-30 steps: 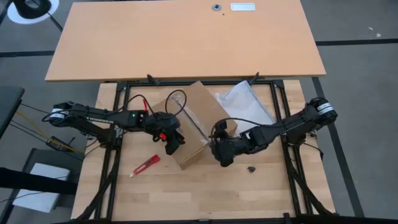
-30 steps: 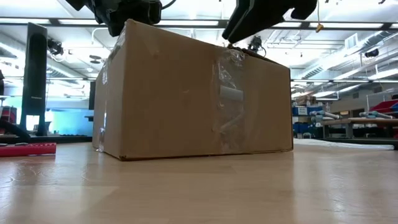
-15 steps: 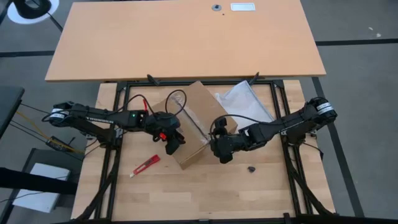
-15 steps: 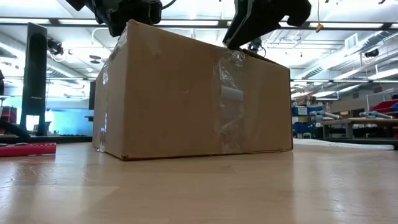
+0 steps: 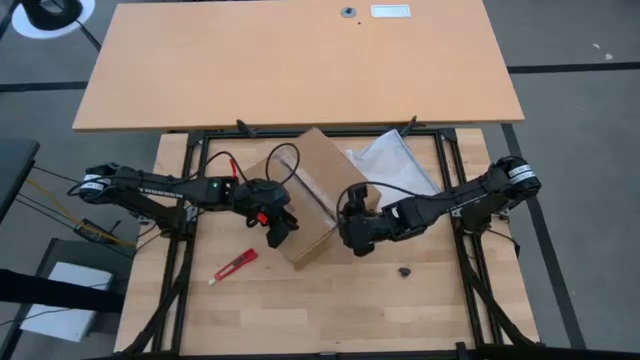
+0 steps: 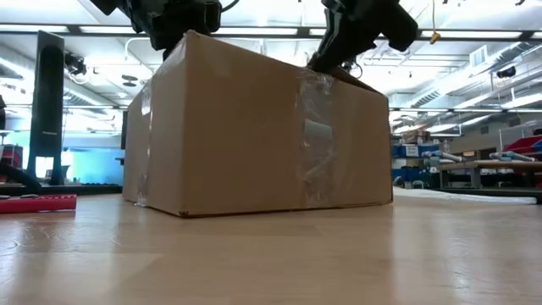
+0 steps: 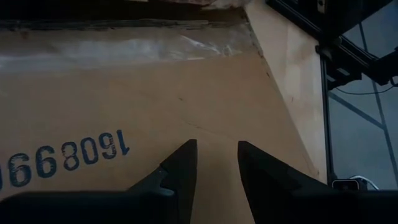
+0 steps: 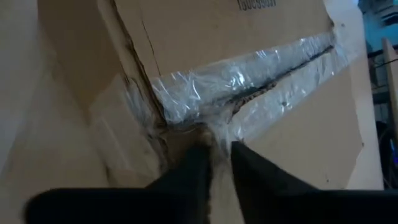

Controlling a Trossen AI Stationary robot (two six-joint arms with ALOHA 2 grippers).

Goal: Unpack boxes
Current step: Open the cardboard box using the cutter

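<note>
**Carton sits between two hands, right hand pinching its taped seam**

The brown cardboard carton point(image 5: 305, 195) lies near the middle of the wooden counter point(image 5: 300, 310), turned at an angle so one corner points toward six o'clock in the overhead view. Its flaps are down, and clear tape point(image 8: 249, 81) runs along the top seam and over the end.

The left hand point(image 5: 277, 230) rests at the carton's eight o'clock corner, directly over the top edge. In its wrist view the two dark fingers point(image 7: 183, 168) stand slightly parted over the printed top panel, with a narrow gap between them and nothing caught in it: the hand is released, holding nothing.

The right hand point(image 5: 356, 240) is at the carton's four o'clock side, against the taped end. Its wrist view shows the fingers point(image 8: 196, 165) drawn nearly together around the crinkled tape where the seam meets the end of the carton; it is clenched on that tape at the carton's edge. From counter level the same hand point(image 6: 326, 61) comes down onto the top edge at the taped strip.

A white plastic bag point(image 5: 395, 165) lies at the carton's two o'clock, just beside it. A red box cutter point(image 5: 233, 266) lies on the counter at the carton's seven o'clock, apart from it, and a small dark object point(image 5: 404, 270) sits at five o'clock.
</note>
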